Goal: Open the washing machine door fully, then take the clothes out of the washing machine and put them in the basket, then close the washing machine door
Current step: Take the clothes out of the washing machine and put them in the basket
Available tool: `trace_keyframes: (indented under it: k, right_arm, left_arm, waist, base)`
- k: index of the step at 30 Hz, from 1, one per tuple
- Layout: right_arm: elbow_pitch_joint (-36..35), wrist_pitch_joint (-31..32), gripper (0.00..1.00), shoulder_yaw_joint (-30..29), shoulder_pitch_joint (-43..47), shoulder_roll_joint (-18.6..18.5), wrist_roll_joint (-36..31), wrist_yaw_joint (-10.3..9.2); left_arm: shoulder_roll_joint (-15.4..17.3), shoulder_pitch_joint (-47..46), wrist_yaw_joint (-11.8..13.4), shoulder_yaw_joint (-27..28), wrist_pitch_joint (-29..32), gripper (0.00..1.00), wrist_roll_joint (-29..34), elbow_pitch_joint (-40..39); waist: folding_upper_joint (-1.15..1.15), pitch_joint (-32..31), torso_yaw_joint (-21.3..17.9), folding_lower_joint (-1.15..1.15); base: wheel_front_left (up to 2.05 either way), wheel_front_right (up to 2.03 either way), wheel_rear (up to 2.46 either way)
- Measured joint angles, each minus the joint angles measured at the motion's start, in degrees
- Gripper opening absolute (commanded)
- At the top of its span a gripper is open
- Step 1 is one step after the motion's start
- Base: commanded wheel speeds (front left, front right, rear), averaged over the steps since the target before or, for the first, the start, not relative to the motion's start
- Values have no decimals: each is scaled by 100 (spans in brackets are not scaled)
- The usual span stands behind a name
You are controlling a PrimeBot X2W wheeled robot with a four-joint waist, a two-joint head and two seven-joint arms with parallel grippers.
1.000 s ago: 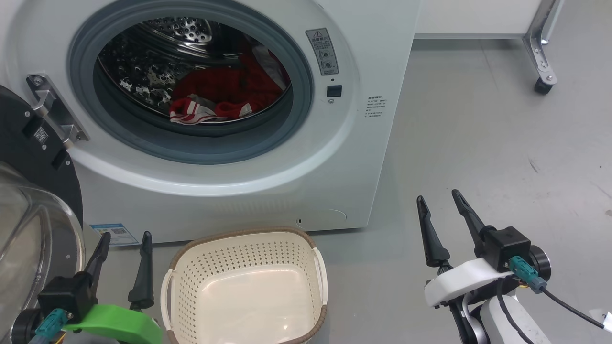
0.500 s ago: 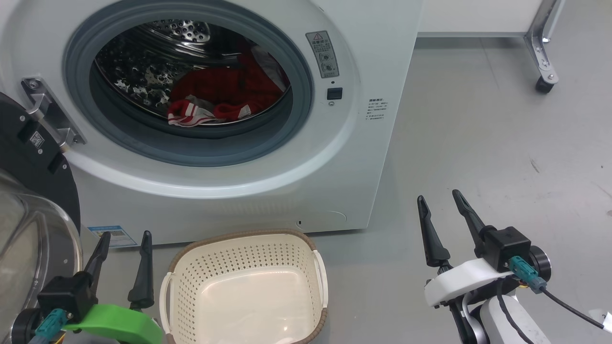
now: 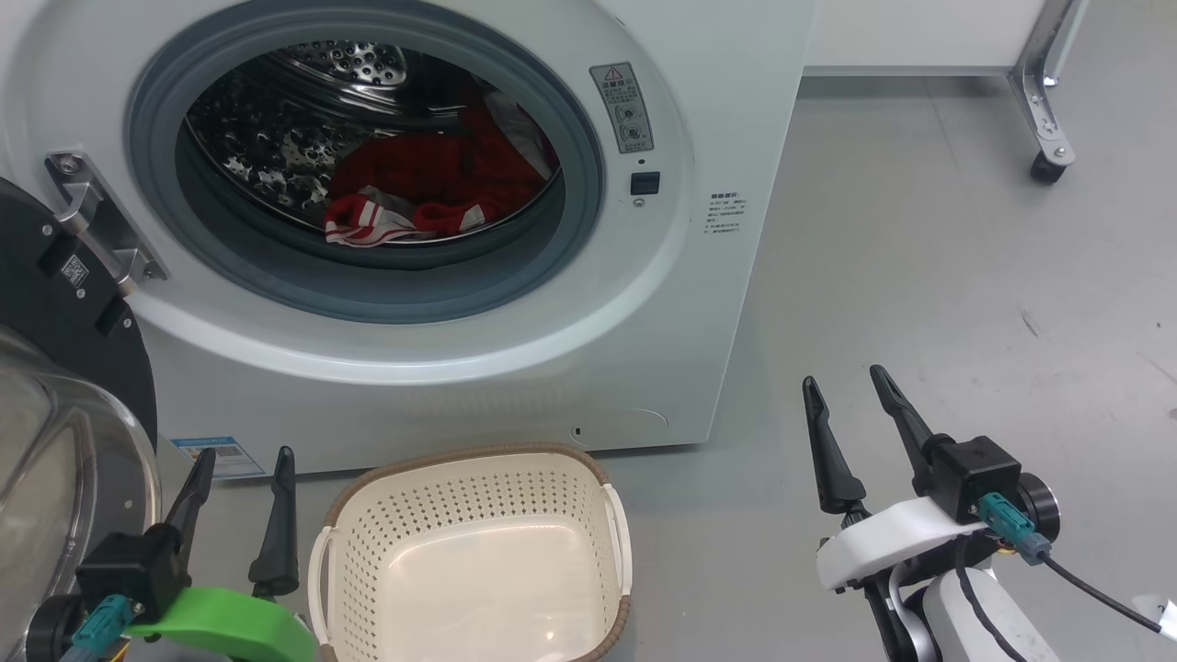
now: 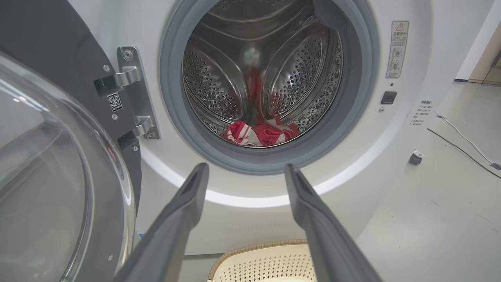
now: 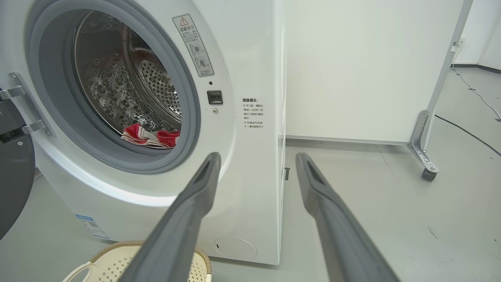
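**Door wide open, clothes waiting in the drum**

The large, round, glossy black washing machine door [image 3: 46, 303], with its bulging clear glass bowl, hangs open on its steel hinge [image 3: 97, 221] at the left edge of the big white front-loading washing machine [image 3: 552, 368]. The step in hand therefore looks like the first reach for the clothes [image 3: 432, 179]. These soft red garments, one with red-and-white striped trim, lie heaped on the bottom of the perforated steel drum [image 3: 276, 119], close to its front lip. The small cream perforated plastic basket [image 3: 478, 453], brown-rimmed and empty, stands on the floor just before the machine's lower front edge.

The green-mounted left gripper [image 3: 245, 455] sits low beside the basket's left edge. The white-mounted right gripper [image 3: 843, 377] hangs off to the right of the machine's front corner. Both have their fingers spread wide and hold nothing.

To do it well, enter above the grey rubber ring [image 3: 368, 285] without scraping it. Pinch the striped fold nearest the lip deeply enough to gather several layers. Lift clear of the ring before swinging over the basket. The left arm has the glass bowl close beside it and should mind it.

The smooth pale grey floor [image 3: 919, 276] shows a few scuffs. A metal frame leg [image 3: 1039, 92] on a castor stands toward its far right, below a white panel [image 5: 352, 58], and a thin cable [image 5: 465, 131] trails across the floor.
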Motion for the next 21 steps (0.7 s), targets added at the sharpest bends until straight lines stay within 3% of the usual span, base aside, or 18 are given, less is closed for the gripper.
trace_keyframes:
  k: [7,21]
  right_arm:
    - [-58,0,100,7,-2,0,-16,0]
    - [-460,0,100,256,-230,-1,-111,-27]
  left_arm:
    - [-2,-29,-37,-148,33,100,0,24]
    - [-18,-1610,-609,-544,984,100,-413,926]
  waist:
    - [0,99,-15,0]
    - [0,868,-194,0]
  base:
    - [0,0,0]
    - [0,0,0]
